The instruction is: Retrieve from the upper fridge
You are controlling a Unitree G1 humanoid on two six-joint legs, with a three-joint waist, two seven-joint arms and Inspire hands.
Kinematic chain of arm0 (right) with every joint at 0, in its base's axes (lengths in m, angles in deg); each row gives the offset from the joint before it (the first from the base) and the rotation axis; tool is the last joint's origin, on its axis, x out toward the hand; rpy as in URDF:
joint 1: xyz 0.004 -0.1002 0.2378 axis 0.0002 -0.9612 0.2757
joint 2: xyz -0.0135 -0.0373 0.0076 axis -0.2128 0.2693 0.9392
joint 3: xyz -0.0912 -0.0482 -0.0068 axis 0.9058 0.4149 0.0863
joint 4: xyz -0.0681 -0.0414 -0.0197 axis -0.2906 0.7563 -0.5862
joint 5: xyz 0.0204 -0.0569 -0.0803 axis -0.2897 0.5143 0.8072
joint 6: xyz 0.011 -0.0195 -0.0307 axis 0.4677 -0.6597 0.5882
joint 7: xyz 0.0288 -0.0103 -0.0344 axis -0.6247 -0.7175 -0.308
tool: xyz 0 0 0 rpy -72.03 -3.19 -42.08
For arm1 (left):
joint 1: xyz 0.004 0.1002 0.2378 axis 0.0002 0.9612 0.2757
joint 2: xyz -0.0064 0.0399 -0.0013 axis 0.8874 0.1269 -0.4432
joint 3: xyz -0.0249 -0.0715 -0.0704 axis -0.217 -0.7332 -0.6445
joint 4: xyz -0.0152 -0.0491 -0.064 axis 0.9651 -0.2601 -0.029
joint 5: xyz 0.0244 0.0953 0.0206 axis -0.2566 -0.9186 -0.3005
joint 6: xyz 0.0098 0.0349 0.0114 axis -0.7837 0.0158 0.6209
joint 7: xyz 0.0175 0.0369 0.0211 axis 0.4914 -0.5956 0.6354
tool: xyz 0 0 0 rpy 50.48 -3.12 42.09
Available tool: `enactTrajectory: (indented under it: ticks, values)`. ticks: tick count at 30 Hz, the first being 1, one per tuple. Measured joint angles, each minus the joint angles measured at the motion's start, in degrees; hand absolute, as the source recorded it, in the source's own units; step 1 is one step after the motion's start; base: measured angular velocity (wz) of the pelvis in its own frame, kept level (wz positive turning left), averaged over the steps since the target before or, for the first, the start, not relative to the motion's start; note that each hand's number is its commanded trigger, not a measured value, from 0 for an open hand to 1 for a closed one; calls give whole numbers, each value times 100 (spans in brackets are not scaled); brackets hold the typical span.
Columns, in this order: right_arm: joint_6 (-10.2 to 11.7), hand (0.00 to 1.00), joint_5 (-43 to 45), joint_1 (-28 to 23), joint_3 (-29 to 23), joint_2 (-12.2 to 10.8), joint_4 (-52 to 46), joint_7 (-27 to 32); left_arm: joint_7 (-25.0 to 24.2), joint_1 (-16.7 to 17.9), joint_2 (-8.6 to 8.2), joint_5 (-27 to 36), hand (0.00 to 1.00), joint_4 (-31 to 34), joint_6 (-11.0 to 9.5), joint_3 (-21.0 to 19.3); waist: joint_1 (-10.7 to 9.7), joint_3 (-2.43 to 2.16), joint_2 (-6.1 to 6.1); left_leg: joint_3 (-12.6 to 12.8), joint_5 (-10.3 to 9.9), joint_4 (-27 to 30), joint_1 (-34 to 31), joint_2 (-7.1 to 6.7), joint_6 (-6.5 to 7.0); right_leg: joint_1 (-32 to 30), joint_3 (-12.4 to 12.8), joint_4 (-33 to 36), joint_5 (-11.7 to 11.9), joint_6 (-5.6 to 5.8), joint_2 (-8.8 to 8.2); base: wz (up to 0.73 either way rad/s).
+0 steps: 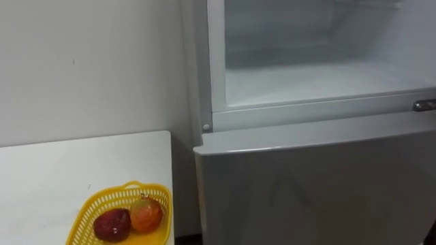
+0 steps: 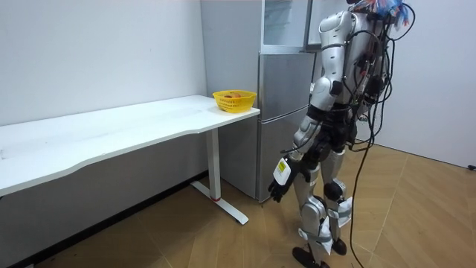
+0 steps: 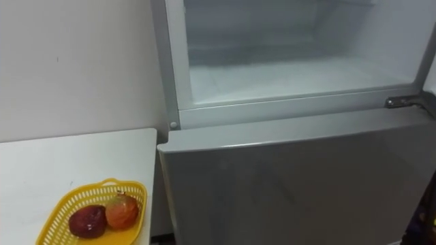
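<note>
Fridge: the upper compartment point(image 1: 320, 82) is open toward the robot, showing its white floor and back wall. The lower door point(image 1: 313, 190) beneath it is shut, and its top edge runs left to right.
Hinge: a metal hinge bracket point(image 1: 424, 105) sits at the right end of the sill between the upper compartment and the lower door.
Fruit: a dark red fruit point(image 1: 112, 224) and an orange fruit point(image 1: 146, 214) lie touching in the yellow basket point(image 1: 102, 199), with the red one on the left and the orange one on the right.
Axis: both fruits are roundish, with no clear long axis. The orange fruit has a small tip turned up and toward the far side.
Basket: it has a small lip on its far rim. Its near part is cut off by the bottom of the eye views, so its long axis cannot be told.
Tabletop: the white tabletop point(image 1: 61, 170) carries the yellow basket at its right end, near the corner next to the fridge. A wide stretch of surface runs away to the left.
Edges: the tabletop's right edge is just beside the fridge's left side, with a narrow dark gap between them. Its back edge meets the wall point(image 1: 88, 68).
Robot: it stands upright close in front of the fridge, with the tabletop's end on its left.
Left robot hand point(image 2: 277, 190): it hangs low in front of the lower door, well apart from both the yellow basket and the upper compartment. I cannot tell how far open it is or whether it holds anything.
Room: the wooden floor point(image 2: 416, 216) lies open behind the robot, toward the room view's right.
</note>
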Motion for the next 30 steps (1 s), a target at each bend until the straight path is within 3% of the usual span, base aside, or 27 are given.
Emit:
enactTrajectory:
  ticks: [7, 13, 18, 21, 24, 30]
  values:
    - [-248, 0, -203, 60, -51, -3, 698, -506, -131, 9, -5, -35, 0, 2, 179, -20, 1, 10, -2, -5, -2, 5, 46, 3, -3, 9, 1, -9, -20, -7, -1, 0]
    - [-564, 0, -455, 225, -343, -12, 1130, -830, -141, -22, -33, -32, 0, 0, 304, -329, -12, 24, 14, -64, -2, 4, 34, -2, -3, -9, -18, 5, -22, -6, -5, 2]
    - [-736, 0, -1382, 393, -684, -26, 1480, -990, -148, -63, -45, -32, 0, 6, 415, -449, -52, 12, -12, -80, -2, 20, 38, -2, -3, 31, -33, 16, -23, -9, -1, 3]
    - [-771, 0, -2414, 467, -1146, -41, 1554, -1063, -151, -17, -54, -13, 0, 43, 421, -581, -84, 8, -34, -82, -2, 21, 61, -4, -4, 52, -36, 4, -37, -12, -4, 0]
    - [-833, 0, -4211, 541, -1868, -64, 1543, -1108, -185, 28, -99, -4, 0, 186, 440, -1034, -234, 36, -101, -142, -2, 4, 137, -4, -4, 120, -71, 3, -93, -11, -23, 7]
    - [-771, 0, -6699, 591, -2815, -117, 1029, -987, -224, -10, -120, 203, 0, 319, 371, -1132, -337, 39, -161, -105, -2, 11, 134, -21, -5, 106, -14, 11, -98, -13, -9, -4]
